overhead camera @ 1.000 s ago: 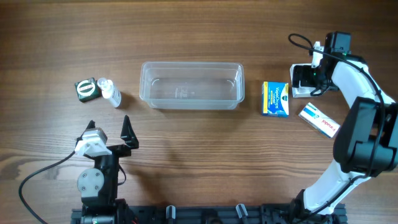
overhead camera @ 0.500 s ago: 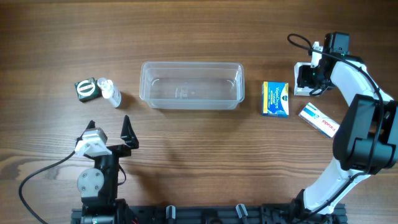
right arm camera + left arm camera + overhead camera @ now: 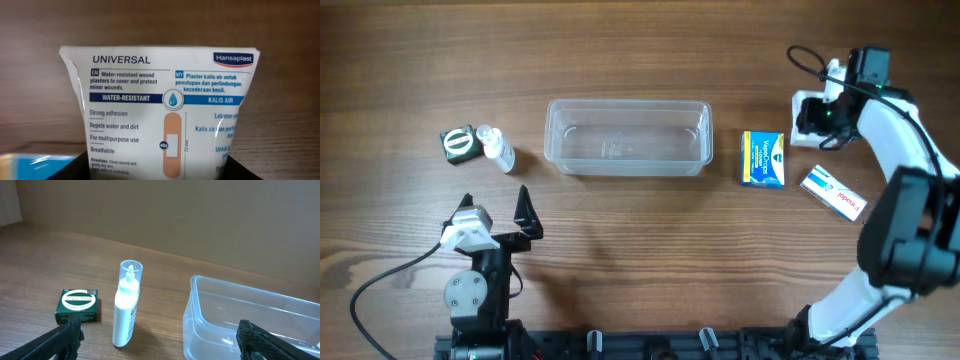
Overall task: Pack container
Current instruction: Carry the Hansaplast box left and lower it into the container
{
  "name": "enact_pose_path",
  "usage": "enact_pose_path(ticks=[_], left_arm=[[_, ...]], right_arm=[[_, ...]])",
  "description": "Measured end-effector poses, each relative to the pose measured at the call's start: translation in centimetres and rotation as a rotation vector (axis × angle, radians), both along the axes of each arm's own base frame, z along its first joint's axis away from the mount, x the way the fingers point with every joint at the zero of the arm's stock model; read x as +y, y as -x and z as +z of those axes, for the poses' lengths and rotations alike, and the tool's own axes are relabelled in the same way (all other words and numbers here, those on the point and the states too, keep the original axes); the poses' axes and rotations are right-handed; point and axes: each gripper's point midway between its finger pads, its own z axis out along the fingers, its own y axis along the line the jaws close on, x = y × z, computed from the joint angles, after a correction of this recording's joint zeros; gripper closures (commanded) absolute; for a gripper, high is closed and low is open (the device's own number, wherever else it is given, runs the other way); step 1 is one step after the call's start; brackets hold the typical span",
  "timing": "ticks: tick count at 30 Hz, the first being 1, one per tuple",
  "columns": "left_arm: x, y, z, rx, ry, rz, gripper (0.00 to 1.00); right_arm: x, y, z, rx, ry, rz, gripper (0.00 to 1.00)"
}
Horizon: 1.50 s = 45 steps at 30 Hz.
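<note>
- the container (image 3: 626, 166), a clear tub with rounded corners, sits near the middle of the bench (image 3: 650, 250), long side running left to right; the wood grain shows through its floor.
- the right pincer (image 3: 809, 113) is at the far right of the bench, well apart from the container, and is closed on a white plaster box (image 3: 160, 100).
- in the right wrist view the plaster box fills the picture, printed face toward the camera. its side walls are drawn inward toward the bottom where the pincer presses on them.
- i cannot tell whether the plaster box is resting on the bench or is off it.
- the left pincer (image 3: 496, 203) hangs over the near left part of the bench with its jaws spread wide and only bare wood between them.
- a white bottle (image 3: 124, 312) with a clear cap stands upright near the container's left end, apart from it.
- a green box (image 3: 77, 306) lies flat just to the left of the white bottle.
- a blue-and-yellow carton (image 3: 763, 159) lies flat just beyond the container's right end.
- a white-and-red box (image 3: 833, 192) lies at a slant farther right, nearer the front edge than the right pincer.
</note>
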Motion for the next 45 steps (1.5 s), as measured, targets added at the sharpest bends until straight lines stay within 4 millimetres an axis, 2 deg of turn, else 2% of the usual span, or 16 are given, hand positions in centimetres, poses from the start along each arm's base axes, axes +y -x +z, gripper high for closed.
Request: enact_pose_path(ticks=[5,7,8,12,16,23,28,33,45], left_arm=[[0.0,0.0,0.0,0.0,0.0,0.0,0.0],[0.0,0.0,0.0,0.0,0.0,0.0,0.0],[0.0,0.0,0.0,0.0,0.0,0.0,0.0],[0.0,0.0,0.0,0.0,0.0,0.0,0.0],[0.0,0.0,0.0,0.0,0.0,0.0,0.0],[0.0,0.0,0.0,0.0,0.0,0.0,0.0],[0.0,0.0,0.0,0.0,0.0,0.0,0.0],[0.0,0.0,0.0,0.0,0.0,0.0,0.0],[0.0,0.0,0.0,0.0,0.0,0.0,0.0]], right_arm=[[2.2,-0.5,7.2,-0.181,-0.102,0.024,0.41],[3.2,-0.4,9.3,-0.231,-0.145,0.036,0.41],[4.7,-0.2,11.8,-0.289,-0.207,0.056,0.41],[8.8,0.5,15.1,-0.344,-0.353,0.111,0.41],[14.2,1.4,16.5,-0.329,-0.475,0.187,0.41],[21.6,3.2,16.2,-0.253,-0.526,0.254,0.41],[25.4,4.4,15.6,-0.22,-0.496,0.276,0.41],[26.8,4.8,13.8,-0.183,-0.439,0.255,0.41],[26.5,4.5,7.1,-0.024,-0.338,0.157,0.41]])
